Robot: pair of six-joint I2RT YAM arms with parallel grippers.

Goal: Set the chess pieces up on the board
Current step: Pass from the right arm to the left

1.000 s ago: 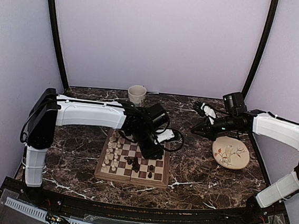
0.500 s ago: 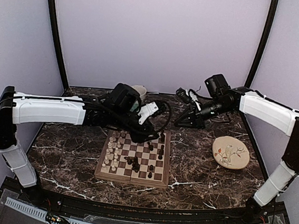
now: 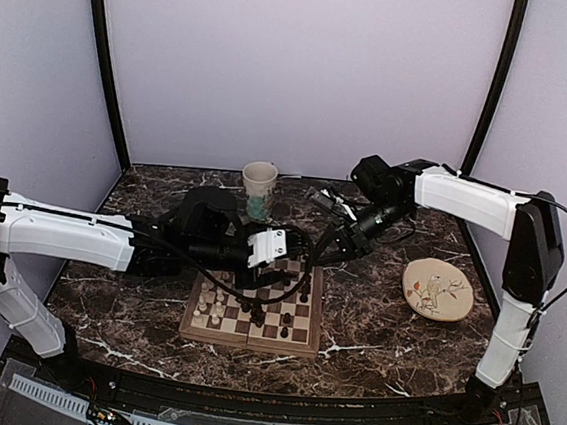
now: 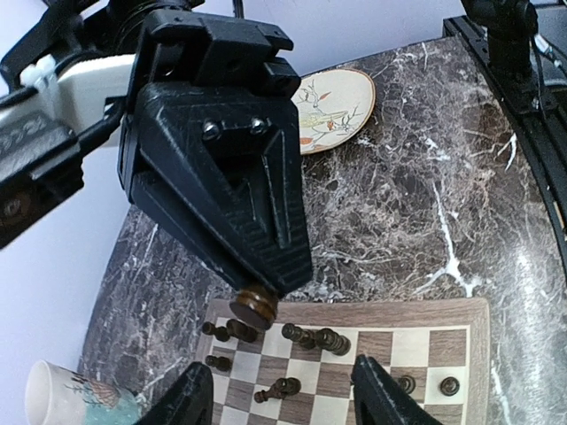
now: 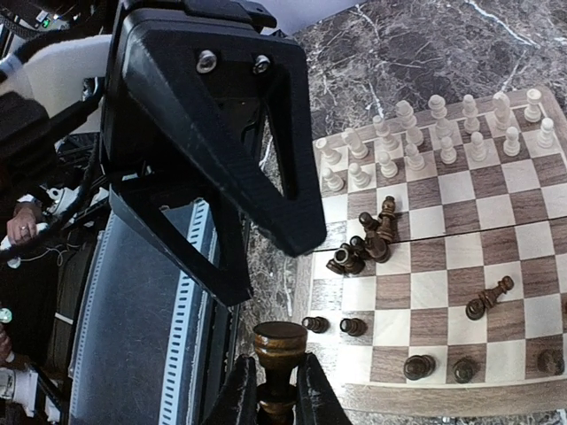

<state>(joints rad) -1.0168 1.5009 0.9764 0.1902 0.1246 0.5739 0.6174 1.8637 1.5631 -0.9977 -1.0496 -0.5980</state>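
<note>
The right fingers (image 5: 241, 390) are narrow, clamped on a dark piece (image 5: 279, 341) that hangs by the board's (image 3: 247, 343) right border. The left fingers (image 4: 197, 398) are spread wide and hold nothing, and they hover very near, over the board. The main danger, I think, is a collision: a touch between the two may twist the piece loose. Several dark pieces (image 5: 365, 241) also lie fallen at the board's centre, and a low pass may scatter them into the white rows (image 5: 425, 133).
</note>
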